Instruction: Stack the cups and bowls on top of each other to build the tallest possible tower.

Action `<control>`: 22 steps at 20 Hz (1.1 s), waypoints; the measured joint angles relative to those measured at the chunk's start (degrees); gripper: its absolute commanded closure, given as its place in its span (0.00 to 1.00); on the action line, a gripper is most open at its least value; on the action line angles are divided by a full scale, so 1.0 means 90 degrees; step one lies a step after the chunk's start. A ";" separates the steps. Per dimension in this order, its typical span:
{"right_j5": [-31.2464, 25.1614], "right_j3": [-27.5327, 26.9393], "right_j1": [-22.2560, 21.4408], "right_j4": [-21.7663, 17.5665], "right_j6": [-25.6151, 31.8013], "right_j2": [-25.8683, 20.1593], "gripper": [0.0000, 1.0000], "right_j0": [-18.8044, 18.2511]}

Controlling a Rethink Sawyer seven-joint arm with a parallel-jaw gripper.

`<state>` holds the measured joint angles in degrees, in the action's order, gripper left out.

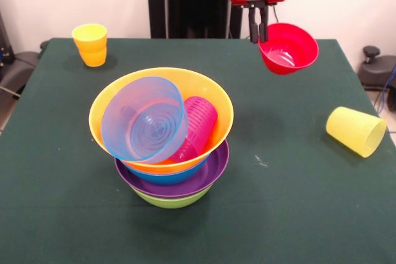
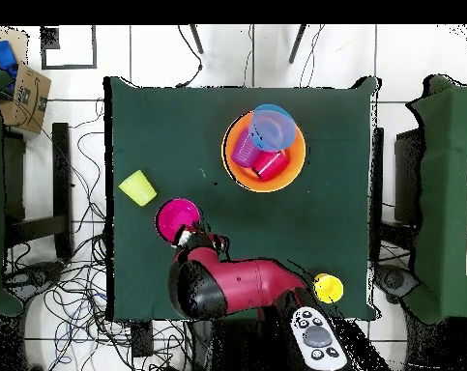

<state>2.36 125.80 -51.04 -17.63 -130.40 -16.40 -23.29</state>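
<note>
Hand (image 1: 258, 34) gripping glossy round red-pink bowl (image 1: 288, 48) rim, aloft

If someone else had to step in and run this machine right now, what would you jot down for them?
End effector: shut on the rim of the red-pink bowl, holding it tilted above the table.
Tower: green, purple, blue, then orange bowl on top.
Inside the orange bowl: the translucent blue bowl on its side and a purple cup lying down; overhead shows a red cup too.
Loose: orange-yellow cup upright; pale yellow cup on its side.
Left: add the held bowl and both loose cups.
</note>
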 measured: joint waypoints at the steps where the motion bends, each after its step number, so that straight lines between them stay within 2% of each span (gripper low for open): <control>1: 0.0000 0.0002 -0.0016 -0.0001 0.0000 0.0002 1.00 0.0011; 18: 0.0008 0.0007 -0.0107 0.0000 0.0000 0.0148 1.00 0.0300; 21: -0.0012 0.0057 -0.0196 -0.0003 0.0000 0.0032 1.00 0.0147; 22: -0.0068 0.0114 -0.0302 -0.0001 0.0000 -0.0138 1.00 -0.0065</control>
<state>1.75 126.83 -53.76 -17.64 -130.40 -17.64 -23.88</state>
